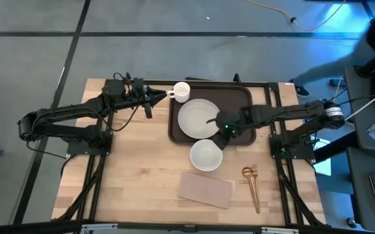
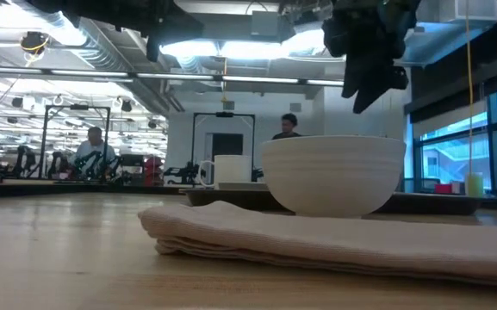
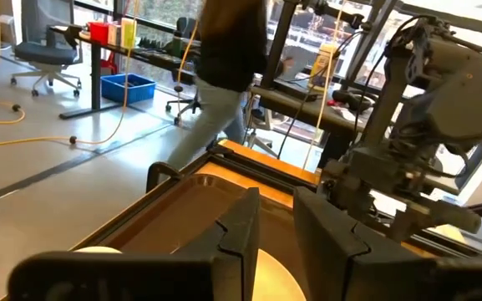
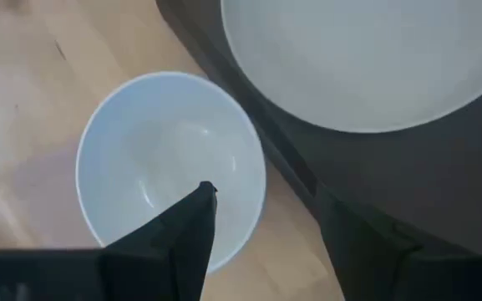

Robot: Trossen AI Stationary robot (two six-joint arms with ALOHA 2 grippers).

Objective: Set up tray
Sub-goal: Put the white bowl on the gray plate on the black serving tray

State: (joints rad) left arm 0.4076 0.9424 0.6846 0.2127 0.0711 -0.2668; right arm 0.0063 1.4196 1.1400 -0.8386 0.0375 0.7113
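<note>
My left gripper [image 1: 163, 96] hangs at the far left of the wooden desk [image 1: 135, 169], its fingers [image 3: 241, 230] parted by a narrow gap and pinching nothing, pointing at a white mug [image 1: 181, 91] at the tray's far left corner. The dark brown tray [image 1: 245, 97] lies at the desk's far middle, carrying a white plate [image 1: 197, 118]. A white bowl [image 1: 206, 155] sits on the desk just near of the tray, with a tan napkin [image 1: 205, 190] nearer still. My right gripper [image 1: 223, 138] hovers over the bowl's right rim, fingers [image 4: 186, 230] spread and empty. A gold spoon [image 1: 252, 185] lies to the right.
</note>
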